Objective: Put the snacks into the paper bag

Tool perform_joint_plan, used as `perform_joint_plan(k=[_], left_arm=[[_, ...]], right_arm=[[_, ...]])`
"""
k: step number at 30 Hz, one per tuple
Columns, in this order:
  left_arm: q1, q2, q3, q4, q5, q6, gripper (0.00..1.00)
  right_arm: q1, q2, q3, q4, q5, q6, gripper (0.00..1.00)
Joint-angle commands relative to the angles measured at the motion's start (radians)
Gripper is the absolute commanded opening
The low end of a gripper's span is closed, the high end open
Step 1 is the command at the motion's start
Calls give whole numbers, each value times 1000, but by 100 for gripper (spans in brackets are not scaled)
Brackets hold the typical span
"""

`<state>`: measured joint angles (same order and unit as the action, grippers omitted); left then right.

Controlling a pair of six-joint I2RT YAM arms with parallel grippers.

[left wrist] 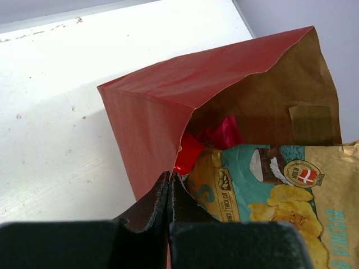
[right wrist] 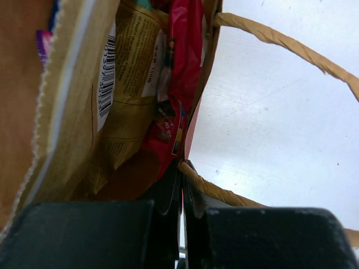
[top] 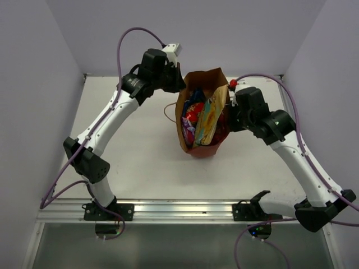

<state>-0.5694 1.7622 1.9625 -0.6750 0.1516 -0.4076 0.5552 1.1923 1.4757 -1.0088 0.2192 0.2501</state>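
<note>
from above, nearest us, the aluminium rail (top: 168,208) runs along the near edge. beyond it lies the white tabletop (top: 140,162). out in the middle sits the paper bag (top: 217,78), mouth turned up to the camera. the snacks (top: 193,115) are inside it, with the big tan pouch (top: 208,120) standing tallest and the other packets bunched beside it. the left tool (top: 179,85) is at the bag's left rim and the right tool (top: 227,115) at its right rim. pale lilac-grey walls (top: 33,67) box the tabletop in on three sides, so there's not much room out wide.

left wrist view now: the tool is clenched hard on the edge of the bag's red outer wall. the tan pouch rides high, poking past the rim, with a red packet (left wrist: 188,154) tucked in behind it. that's the worry here, i'd say. the pouch looks top-heavy, and any tilt of the bag could slide it back out. the surface below is matt white and lightly speckled.

right wrist view: the tool is pinched shut on the rim, right where the string handle (right wrist: 280,39) roots. it's thin paper gripped from two sides. if the arms pull apart, the rim could tear. if one side lets go first, the bag could slump that way and spill. the handle loop could also snag the tool as it backs off.
</note>
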Motion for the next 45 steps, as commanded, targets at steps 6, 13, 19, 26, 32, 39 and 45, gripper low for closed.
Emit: perform_joint_plan(k=[6, 13, 19, 26, 32, 39, 45], left_arm=[[29, 65, 10, 120, 15, 0, 0], [51, 203, 145, 66, 20, -10, 0], [62, 218, 161, 80, -4, -25, 3], [63, 217, 271, 81, 6, -43, 22], [63, 181, 236, 129, 45, -53, 40], [63, 122, 191, 184, 59, -50, 42], [63, 50, 133, 213, 74, -54, 42]], right_arm=[[3, 36, -31, 128, 77, 8, 0], [3, 119, 57, 124, 109, -8, 0], [3, 176, 115, 150, 132, -17, 0], [3, 234, 185, 167, 140, -21, 0], [3, 240, 169, 180, 157, -17, 5], [3, 214, 163, 167, 192, -20, 6], [2, 205, 126, 141, 241, -6, 6]])
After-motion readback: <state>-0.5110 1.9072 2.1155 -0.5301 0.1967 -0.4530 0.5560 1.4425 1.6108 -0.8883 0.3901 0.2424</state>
